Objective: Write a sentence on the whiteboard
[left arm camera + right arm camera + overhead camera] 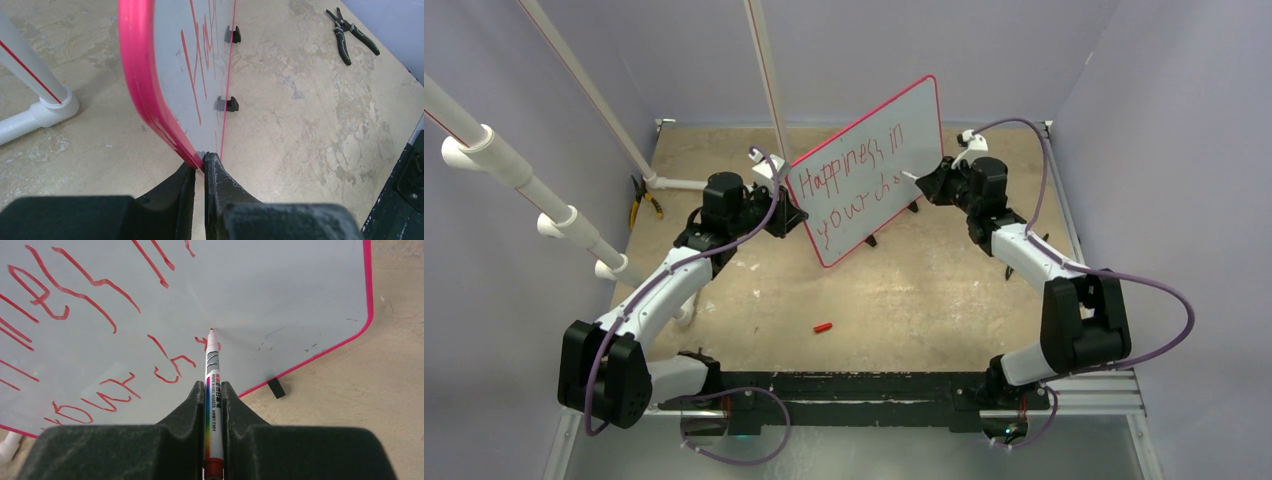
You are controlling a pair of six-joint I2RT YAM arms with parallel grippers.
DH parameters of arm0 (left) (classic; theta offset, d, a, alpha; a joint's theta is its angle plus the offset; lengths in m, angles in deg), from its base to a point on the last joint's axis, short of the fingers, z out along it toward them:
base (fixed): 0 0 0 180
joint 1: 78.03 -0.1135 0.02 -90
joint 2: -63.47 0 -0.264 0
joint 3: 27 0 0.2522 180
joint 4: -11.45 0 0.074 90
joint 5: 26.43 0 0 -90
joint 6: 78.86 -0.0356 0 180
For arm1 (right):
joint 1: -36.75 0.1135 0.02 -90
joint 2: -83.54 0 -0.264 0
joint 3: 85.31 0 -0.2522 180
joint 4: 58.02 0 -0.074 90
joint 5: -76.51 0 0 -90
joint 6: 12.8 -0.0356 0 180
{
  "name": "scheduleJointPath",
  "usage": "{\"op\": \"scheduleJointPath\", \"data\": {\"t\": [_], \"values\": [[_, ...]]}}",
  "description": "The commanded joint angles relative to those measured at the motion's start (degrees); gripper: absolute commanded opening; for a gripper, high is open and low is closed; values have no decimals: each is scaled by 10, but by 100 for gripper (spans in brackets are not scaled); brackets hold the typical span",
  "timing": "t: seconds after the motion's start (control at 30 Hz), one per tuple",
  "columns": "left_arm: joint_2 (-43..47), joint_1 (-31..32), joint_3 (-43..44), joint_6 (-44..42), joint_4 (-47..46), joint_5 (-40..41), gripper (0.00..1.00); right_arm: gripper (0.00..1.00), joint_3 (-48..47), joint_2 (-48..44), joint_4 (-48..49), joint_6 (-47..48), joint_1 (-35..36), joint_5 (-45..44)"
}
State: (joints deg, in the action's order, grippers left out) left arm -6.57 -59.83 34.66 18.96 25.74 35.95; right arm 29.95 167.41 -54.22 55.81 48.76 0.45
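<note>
The whiteboard [914, 125] is stood on its feet [230, 103] at the far middle of the table [904, 290], face turned toward the arms. Its left edge is pinched by the left gripper [202, 161]. From the right, the marker [213, 365] clamped in the right gripper [214, 385] is set tip-first against the board at the end of the lower line of the sentence [844, 165]. A small loose piece [823, 327] is seen on the table before the board, and pliers [646, 203] at far left beside the pipe frame [664, 183].

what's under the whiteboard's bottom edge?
Small black feet prop the whiteboard up on the table. The left gripper is shut on its red rim. The table right behind the board is partly in view.
</note>
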Motion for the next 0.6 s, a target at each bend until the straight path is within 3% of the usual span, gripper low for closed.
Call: {"op": "scheduleJointPath", "data": {"t": [0.0,0.57], "values": [[3,9,6,-25,23,0,0,0,-18,7,27,-2,2,-9],[3,9,5,-24,22,-2,0,0,10,26,22,2,2,-19]]}}
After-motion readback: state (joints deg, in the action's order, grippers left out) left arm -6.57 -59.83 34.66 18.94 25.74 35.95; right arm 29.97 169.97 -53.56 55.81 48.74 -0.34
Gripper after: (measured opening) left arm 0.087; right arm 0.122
